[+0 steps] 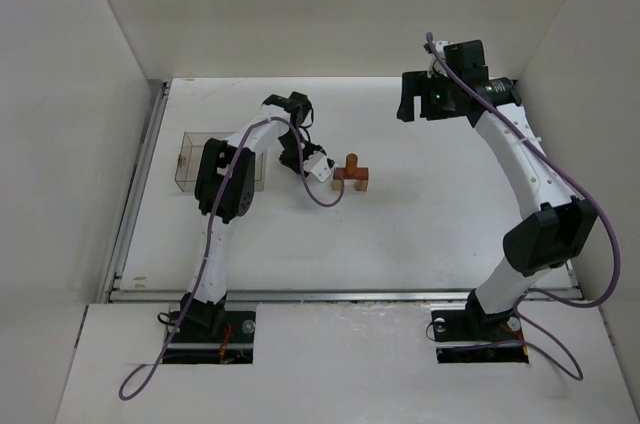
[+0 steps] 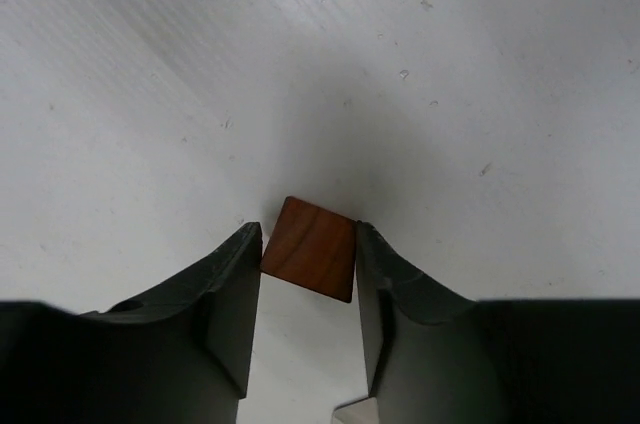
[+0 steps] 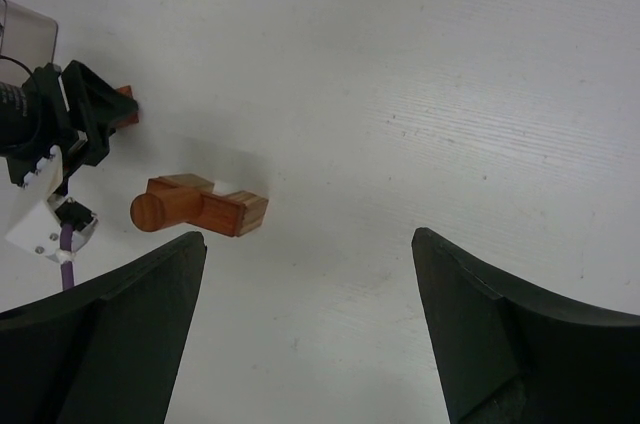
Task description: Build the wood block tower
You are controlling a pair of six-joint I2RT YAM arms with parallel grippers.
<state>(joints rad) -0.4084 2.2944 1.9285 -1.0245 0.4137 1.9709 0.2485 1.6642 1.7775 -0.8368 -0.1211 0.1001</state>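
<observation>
In the left wrist view a small reddish-brown block (image 2: 310, 252) rests on the white table, pinched between the fingertips of my left gripper (image 2: 308, 230); both pads touch its sides, so the gripper is shut on it. From above, the left gripper (image 1: 290, 158) points down just left of the wood block tower (image 1: 351, 175), and the block it holds is hidden there. The tower (image 3: 200, 206) is a low cluster of reddish-brown and tan pieces with a round peg on top. My right gripper (image 3: 310, 244) hangs high at the back right (image 1: 418, 104), open and holding nothing.
A clear plastic box (image 1: 190, 160) stands left of the left arm, near the table's left edge. White walls close in the table on three sides. A metal rail (image 1: 340, 295) runs along the near edge.
</observation>
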